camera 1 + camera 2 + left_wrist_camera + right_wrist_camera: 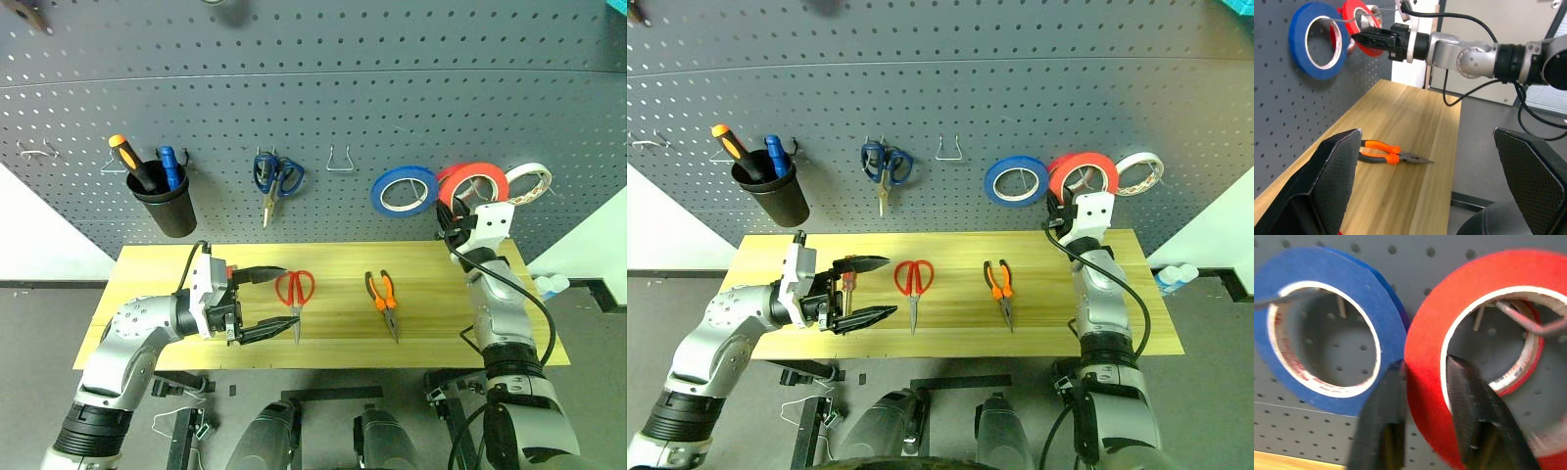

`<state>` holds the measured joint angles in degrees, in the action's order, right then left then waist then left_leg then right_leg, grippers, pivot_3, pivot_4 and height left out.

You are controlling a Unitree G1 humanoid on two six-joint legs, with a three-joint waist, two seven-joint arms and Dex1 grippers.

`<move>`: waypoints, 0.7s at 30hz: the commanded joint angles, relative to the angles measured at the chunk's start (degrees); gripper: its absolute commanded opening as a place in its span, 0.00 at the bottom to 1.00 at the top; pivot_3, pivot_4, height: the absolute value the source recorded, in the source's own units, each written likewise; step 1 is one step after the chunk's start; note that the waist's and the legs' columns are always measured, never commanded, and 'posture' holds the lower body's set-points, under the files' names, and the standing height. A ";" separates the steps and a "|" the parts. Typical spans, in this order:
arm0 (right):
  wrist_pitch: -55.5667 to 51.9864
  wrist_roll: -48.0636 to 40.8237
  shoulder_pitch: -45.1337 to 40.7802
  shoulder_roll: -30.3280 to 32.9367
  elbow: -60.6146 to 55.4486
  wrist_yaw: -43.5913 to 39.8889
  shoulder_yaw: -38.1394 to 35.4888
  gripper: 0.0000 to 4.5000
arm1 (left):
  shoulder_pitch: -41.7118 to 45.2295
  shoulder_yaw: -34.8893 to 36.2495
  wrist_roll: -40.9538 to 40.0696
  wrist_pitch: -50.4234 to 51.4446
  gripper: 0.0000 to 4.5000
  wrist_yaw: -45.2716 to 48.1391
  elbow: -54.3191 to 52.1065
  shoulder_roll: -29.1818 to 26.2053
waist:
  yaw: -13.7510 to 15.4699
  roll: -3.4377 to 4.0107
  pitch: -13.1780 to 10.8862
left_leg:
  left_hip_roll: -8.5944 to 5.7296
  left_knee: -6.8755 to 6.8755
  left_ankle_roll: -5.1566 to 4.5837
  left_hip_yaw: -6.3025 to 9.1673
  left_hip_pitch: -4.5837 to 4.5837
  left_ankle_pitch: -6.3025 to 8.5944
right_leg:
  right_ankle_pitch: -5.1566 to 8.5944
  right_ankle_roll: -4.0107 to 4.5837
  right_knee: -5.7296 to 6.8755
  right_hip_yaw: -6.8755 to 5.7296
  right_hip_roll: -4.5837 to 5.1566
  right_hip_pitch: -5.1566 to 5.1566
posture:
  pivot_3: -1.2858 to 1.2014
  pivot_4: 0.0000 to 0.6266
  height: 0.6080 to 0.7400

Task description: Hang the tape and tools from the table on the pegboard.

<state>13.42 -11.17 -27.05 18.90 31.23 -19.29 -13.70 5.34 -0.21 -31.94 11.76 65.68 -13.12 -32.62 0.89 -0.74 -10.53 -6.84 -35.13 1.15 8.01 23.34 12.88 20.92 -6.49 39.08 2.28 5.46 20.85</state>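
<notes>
Red tape between right gripper fingers, left gripper spread wide, no legible writing

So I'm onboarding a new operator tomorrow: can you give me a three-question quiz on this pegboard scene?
1. True or false: the red tape is at the pegboard, between the blue roll and white roll.
2. Which tools lie on the table? A) blue-handled scissors B) red-handled scissors and pliers C) none
3. Fill in: the right gripper has one finger inside the red tape's ____.

Key: 1 true; 2 B; 3 hole.
</notes>
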 commanded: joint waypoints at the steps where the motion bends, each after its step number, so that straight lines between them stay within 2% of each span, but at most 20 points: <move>1: 1.81 0.04 -0.81 0.75 0.39 0.59 -0.86 0.61 | -0.04 1.32 -0.83 -0.48 1.00 -0.46 -2.31 -0.35 | -0.02 0.02 -0.25 | 0.00 0.00 0.00 0.00 0.00 0.00 | 0.00 0.00 0.00 0.00 0.00 0.00 | 0.59 0.32 1.00; 6: 1.31 0.41 -0.23 1.03 0.15 0.69 -0.45 0.98 | 0.02 0.82 -0.43 -0.79 1.00 -0.93 -2.14 0.19 | -0.15 0.05 -0.39 | 0.00 0.03 0.02 0.00 0.04 -0.01 | 0.00 0.00 -0.01 0.00 0.00 0.06 | 0.59 0.31 1.00; 12: -2.42 0.54 4.68 0.85 -7.76 1.40 0.18 0.99 | -1.04 0.67 0.60 -2.03 1.00 -1.26 -1.19 0.57 | 0.06 0.05 -0.39 | 0.00 0.03 0.03 0.00 0.06 -0.02 | 0.00 0.01 -0.02 0.00 0.00 0.07 | 0.59 0.30 1.00; 21: -16.72 -0.84 19.41 -0.96 -31.96 2.30 2.77 0.99 | -7.61 0.79 2.74 -5.37 1.00 -2.01 0.40 0.93 | -0.12 0.07 -0.41 | 0.02 0.06 0.01 0.00 0.08 0.00 | 0.01 0.02 -0.05 0.01 0.02 0.14 | 0.57 0.31 1.00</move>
<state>-1.14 -11.07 -8.60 18.62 5.02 -17.59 -11.54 -1.20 -0.25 -29.72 7.90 63.62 -13.02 -31.67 0.77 -0.67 -10.94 -6.81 -35.06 1.15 8.00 23.42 12.88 20.94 -6.46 39.02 2.30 5.48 21.06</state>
